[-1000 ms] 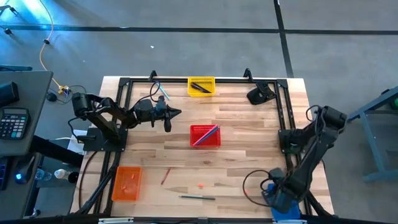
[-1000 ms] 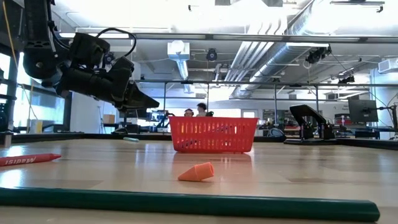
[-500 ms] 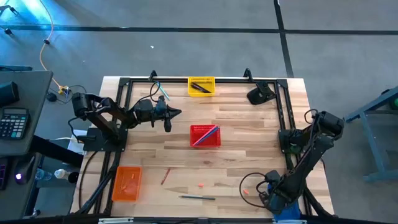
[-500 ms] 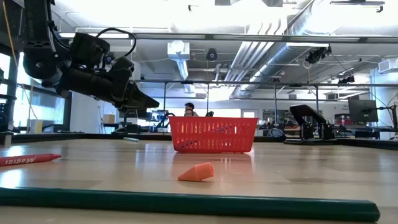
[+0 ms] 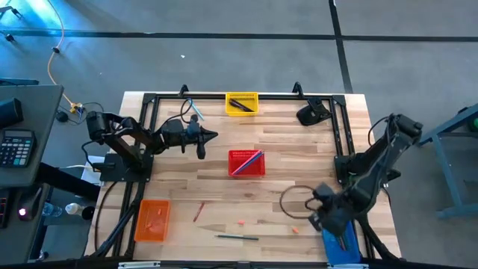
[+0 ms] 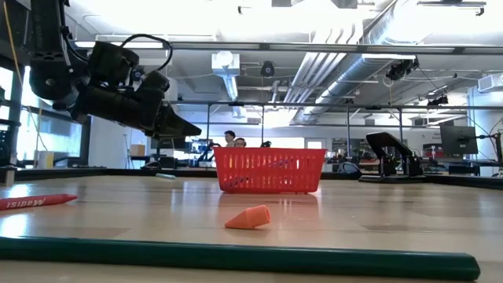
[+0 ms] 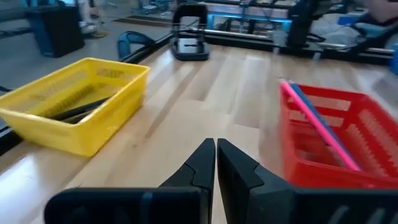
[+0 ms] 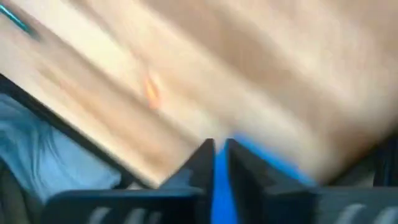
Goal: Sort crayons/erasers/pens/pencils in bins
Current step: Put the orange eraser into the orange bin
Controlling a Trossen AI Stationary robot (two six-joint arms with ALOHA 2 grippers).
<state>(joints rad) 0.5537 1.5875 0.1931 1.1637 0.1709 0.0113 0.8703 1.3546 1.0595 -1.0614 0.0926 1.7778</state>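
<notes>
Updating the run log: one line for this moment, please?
left pincer: shut, hovering idle | right pincer: by blue plastic basket | loose: green pencil, red crayon, two orange erasers

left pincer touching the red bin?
Apart. The high view shows bare table between the left pincer, hovering shut, and the red bin; the left wrist view also shows wood between its tips and the basket.

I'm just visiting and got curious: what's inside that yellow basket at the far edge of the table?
The yellow basket holds a few slim black pens lying along its floor. Its near wall hides part of the bottom, so anything smaller lying there cannot be seen.
</notes>
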